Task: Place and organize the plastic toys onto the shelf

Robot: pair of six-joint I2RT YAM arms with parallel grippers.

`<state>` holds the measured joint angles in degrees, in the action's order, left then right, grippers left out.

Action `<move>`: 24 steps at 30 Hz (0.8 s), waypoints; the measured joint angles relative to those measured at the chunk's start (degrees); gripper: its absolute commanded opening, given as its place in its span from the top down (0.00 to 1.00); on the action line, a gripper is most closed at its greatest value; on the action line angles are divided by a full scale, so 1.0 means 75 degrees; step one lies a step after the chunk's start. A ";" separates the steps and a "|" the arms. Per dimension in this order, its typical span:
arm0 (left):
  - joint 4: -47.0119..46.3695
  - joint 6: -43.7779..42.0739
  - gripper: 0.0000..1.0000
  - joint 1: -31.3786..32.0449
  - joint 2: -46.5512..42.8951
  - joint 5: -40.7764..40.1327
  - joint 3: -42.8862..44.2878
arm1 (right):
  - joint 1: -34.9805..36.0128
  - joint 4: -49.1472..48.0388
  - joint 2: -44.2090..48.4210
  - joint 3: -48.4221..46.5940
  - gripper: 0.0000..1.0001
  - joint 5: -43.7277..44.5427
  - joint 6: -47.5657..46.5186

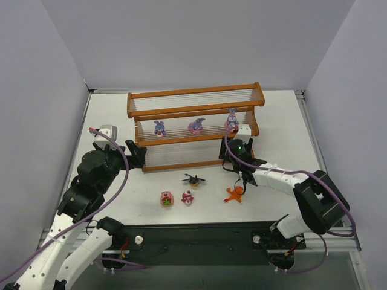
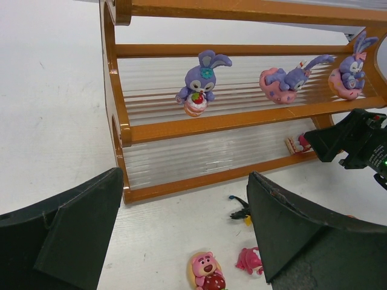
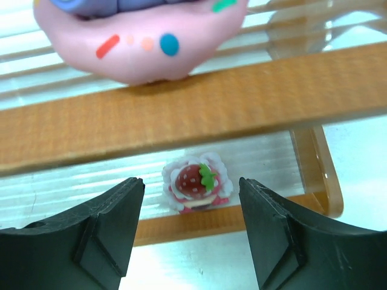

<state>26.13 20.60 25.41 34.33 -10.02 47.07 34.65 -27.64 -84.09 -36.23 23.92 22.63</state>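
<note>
Right gripper (image 3: 190,196) spread before cake toy (image 3: 196,183), strawberry top facing it

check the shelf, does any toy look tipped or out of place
The middle purple toy on the shelf's middle tier lies flat, ears pointing sideways, unlike the upright bunny beside it. Possibly moulded that way.

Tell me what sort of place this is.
Probably a robot-manipulation test cell in a lab: plain pale walls box in a white table, two robot arms are mounted at its near edge, and toy figurines and a small wooden shelf are staged as props.
</note>
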 measured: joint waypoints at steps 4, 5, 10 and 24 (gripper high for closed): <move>-0.0029 0.0032 0.07 0.0000 -0.0119 0.0000 -0.0082 | 0.0105 0.0178 0.0472 0.0265 0.35 -0.0099 0.0003; -0.0026 0.0035 0.07 0.0000 -0.0140 0.0000 -0.0099 | 0.0149 0.0236 0.0580 0.0321 0.35 -0.0119 0.0000; -0.0026 0.0061 0.07 0.0000 -0.0256 -0.0009 -0.0178 | 0.0522 0.0903 0.1521 0.0600 0.35 -0.0580 0.0029; 0.0085 0.0233 0.07 0.0000 -0.0565 -0.0087 -0.0309 | 0.3966 0.3279 0.2180 -0.0688 0.33 -0.0589 0.1198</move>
<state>26.76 22.35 25.41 30.09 -10.68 44.75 64.40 -3.05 -67.75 -41.39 19.51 31.62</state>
